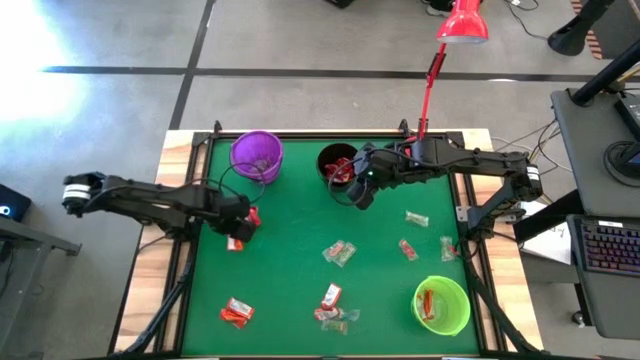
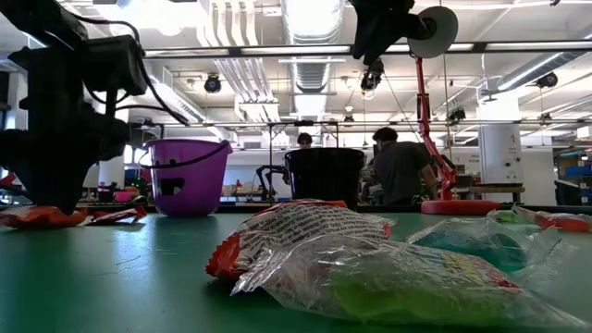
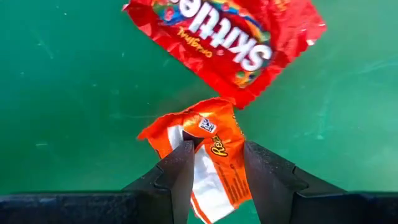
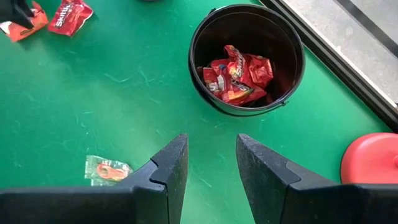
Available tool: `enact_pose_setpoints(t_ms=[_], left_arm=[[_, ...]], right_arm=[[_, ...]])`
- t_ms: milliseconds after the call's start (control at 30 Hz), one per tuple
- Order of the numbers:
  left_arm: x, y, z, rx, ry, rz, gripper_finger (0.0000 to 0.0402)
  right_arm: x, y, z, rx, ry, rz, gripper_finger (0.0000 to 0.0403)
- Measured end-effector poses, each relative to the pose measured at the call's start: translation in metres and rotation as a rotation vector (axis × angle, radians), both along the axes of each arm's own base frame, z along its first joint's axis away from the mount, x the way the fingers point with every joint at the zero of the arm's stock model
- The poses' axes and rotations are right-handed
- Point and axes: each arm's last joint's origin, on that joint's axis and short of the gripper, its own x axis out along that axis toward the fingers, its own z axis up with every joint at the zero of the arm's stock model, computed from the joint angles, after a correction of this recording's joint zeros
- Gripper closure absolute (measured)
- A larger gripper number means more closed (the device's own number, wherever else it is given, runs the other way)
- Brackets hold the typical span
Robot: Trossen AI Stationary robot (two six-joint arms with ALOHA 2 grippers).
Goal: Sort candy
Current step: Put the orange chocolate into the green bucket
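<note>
Green felt covers the table (image 1: 290,290), with an open workshop and two people visible beyond it in the low view. Three cups stand on it: a purple cup (image 1: 256,155) at about eleven o'clock, a black cup (image 1: 337,165) at twelve, and a green cup (image 1: 441,304) at five.

Sorting looks partly done. The black cup already holds several red packets (image 4: 238,74), and the green cup holds at least one sweet; the purple cup's contents cannot be made out. Loose candy (image 1: 338,252) is scattered from the centre towards four, six and seven o'clock, so much of the job appears to remain.

The left gripper (image 3: 214,171) is down on the felt at nine o'clock, its jaws standing either side of an orange packet (image 3: 208,146) and apparently closing around it, though whether they have lifted it cannot be told. A red packet (image 3: 224,37) lies just beside it.

The right gripper (image 4: 211,165) hovers just beside the black cup with jaws apart and nothing between them. Its load, if any, seems delivered.
</note>
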Motion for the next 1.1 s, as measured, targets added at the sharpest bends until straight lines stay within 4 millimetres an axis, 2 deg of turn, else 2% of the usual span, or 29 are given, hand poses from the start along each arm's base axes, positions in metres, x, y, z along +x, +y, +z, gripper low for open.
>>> enact_pose_setpoints(t_ms=[233, 533, 600, 900, 1100], left_arm=[[0.004, 0.000, -0.008, 0.022, 0.053, -0.043, 0.0292], [0.013, -0.004, 0.004, 0.050, 0.014, -0.150, 0.0388], [0.015, -0.005, 0.007, 0.053, 0.003, -0.168, 0.0396], [0.027, -0.013, 0.031, 0.049, -0.088, -0.240, 0.0401], [0.041, -0.014, 0.069, 0.105, -0.237, -0.279, 0.0401]], right_arm=[[0.000, 0.000, 0.000, 0.000, -0.002, 0.000, 0.0275], [0.000, 0.000, 0.000, -0.002, -0.001, 0.004, 0.0275], [0.000, 0.000, 0.000, -0.006, 0.002, 0.010, 0.0275], [0.000, 0.000, 0.000, -0.016, 0.008, 0.027, 0.0275], [0.001, 0.001, 0.000, -0.017, 0.029, 0.127, 0.0275]])
